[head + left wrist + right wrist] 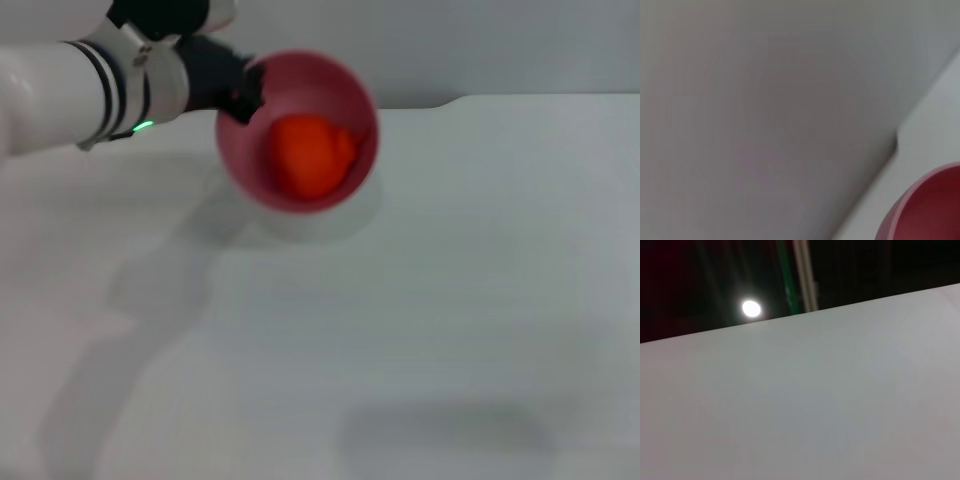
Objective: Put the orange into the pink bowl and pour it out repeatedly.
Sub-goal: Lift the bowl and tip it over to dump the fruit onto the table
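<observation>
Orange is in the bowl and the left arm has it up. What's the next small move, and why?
Probably keep tipping the bowl toward the table until the orange rolls out. The left tool grips the rim, the bowl hangs tilted above its shadow, and the orange sits inside against the lower wall.

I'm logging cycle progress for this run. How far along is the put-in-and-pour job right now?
Done: the orange sits inside the pink bowl. In hand: the left gripper holds the bowl by its rim, raised and tipped above the white table, whose shadow lies beneath. Left: the orange has not spilled out yet, so the pour is unfinished, and further cycles follow. The right gripper is out of view.
</observation>
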{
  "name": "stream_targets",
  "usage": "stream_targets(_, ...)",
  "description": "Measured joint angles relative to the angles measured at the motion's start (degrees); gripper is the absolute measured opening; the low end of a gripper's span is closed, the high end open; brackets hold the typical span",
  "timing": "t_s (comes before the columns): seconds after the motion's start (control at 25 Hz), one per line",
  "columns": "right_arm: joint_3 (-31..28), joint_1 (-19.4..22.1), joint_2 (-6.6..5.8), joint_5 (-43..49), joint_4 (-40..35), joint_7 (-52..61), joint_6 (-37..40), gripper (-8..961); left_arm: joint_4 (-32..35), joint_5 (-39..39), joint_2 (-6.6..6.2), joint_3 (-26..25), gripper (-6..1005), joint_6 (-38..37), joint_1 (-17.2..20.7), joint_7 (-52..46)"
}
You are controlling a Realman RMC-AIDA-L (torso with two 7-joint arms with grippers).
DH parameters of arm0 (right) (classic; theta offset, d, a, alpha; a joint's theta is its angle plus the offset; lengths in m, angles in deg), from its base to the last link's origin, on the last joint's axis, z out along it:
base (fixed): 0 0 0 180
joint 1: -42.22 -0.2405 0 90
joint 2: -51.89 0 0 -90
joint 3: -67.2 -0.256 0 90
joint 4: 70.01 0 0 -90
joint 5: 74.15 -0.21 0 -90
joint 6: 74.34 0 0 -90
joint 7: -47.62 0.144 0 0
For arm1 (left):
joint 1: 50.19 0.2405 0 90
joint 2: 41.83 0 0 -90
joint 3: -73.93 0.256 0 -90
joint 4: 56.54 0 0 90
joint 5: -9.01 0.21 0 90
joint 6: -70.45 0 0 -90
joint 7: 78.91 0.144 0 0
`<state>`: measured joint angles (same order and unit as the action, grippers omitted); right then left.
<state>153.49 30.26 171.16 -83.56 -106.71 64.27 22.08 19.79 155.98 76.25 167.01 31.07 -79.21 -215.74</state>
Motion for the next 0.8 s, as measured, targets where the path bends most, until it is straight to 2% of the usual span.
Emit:
stream_targets(0.12,-0.04,0.23,0.04,-0.84,0.72,0.09,0.42,551,0.00,0.00,0.00,0.00,41,0.00,0.00,0.00)
stream_targets(0.16,-0.05,0.21,0.04,-0.93,0.79,0.11,0.47,550,4.13,0.26,-0.09,8.36,41,15.93,6.99,4.18)
stream_targets(0.28,-0.02,0.15,0.06,-1.16,0.67,0.55,0.60,547,3.91,0.28,0.00,15.14,41,30.85,11.83,11.15)
stream_targets(0.32,0.02,0.12,0.06,-1.22,0.58,0.92,0.64,546,3.91,0.28,0.00,15.14,41,30.85,11.83,11.15)
stream_targets(0.4,0.22,-0.09,0.07,-1.32,0.50,1.61,0.71,544,0.74,0.29,0.03,20.57,41,45.27,14.30,17.31)
stream_targets(0.44,0.36,-0.26,0.07,-1.36,0.49,1.91,0.72,543,0.74,0.29,0.03,20.57,41,45.27,14.30,17.31)
stream_targets(0.48,0.48,-0.43,0.08,-1.40,0.49,2.07,0.74,542,-0.29,0.30,0.08,21.73,41,48.88,14.68,18.74)
stream_targets(0.52,0.61,-0.59,0.08,-1.43,0.49,2.24,0.75,541,-4.90,0.29,0.18,25.24,41,60.31,15.00,22.29)
stream_targets(0.64,1.21,-0.97,0.08,-1.51,0.36,2.39,0.78,538,-6.89,0.18,0.19,26.51,41,64.55,14.83,23.58)
stream_targets(0.72,1.74,-1.06,0.08,-1.55,0.08,2.43,0.79,536,-11.57,-0.06,0.27,29.11,41,74.52,14.42,25.89)
stream_targets(0.8,2.09,-1.10,0.08,-1.59,-0.10,2.47,0.81,534,-12.76,-0.09,0.28,29.88,41,78.02,14.38,26.11)
